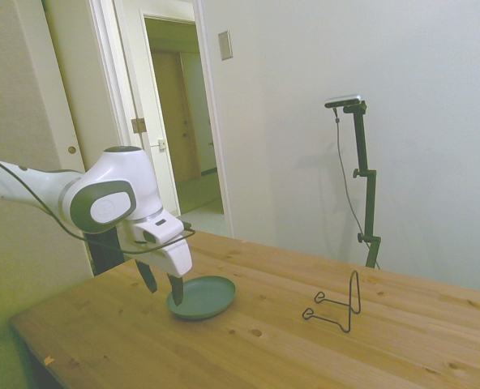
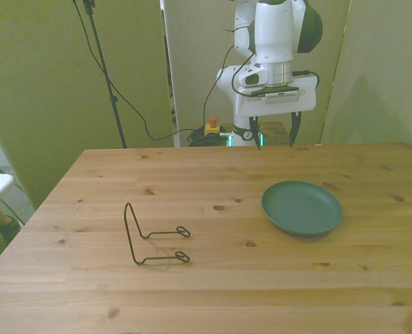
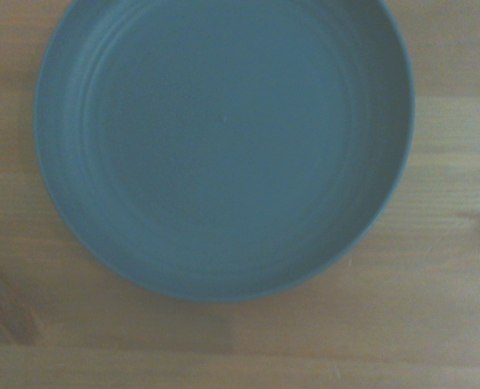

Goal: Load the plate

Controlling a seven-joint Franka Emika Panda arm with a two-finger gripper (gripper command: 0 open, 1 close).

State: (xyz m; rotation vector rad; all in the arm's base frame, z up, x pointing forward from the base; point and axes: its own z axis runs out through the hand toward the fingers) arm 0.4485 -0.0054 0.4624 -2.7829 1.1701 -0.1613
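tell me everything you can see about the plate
The plate is round, shallow, dull grey-green and matte, with a raised rim and faint concentric rings inside. It is empty and lies flat on the wooden table, toward the front view's right, apart from the wire stand. Nothing touches it but the table; the open end effector hangs above.

home room, open doorway [image 1: 179, 121] (hallway beyond), wooden table [image 2: 213, 278]

Colours on the counter

The plate [image 2: 302, 207] is a plain, matte grey-green with no pattern. The counter [image 2: 213, 278] under it is light honey-coloured wood with darker knots and plank lines. Well apart from the plate, the wire stand [image 2: 152, 236] is thin and black. The arm [image 1: 110, 203] is white with dark grey-green panels; its fingers [image 2: 293, 129] are black.
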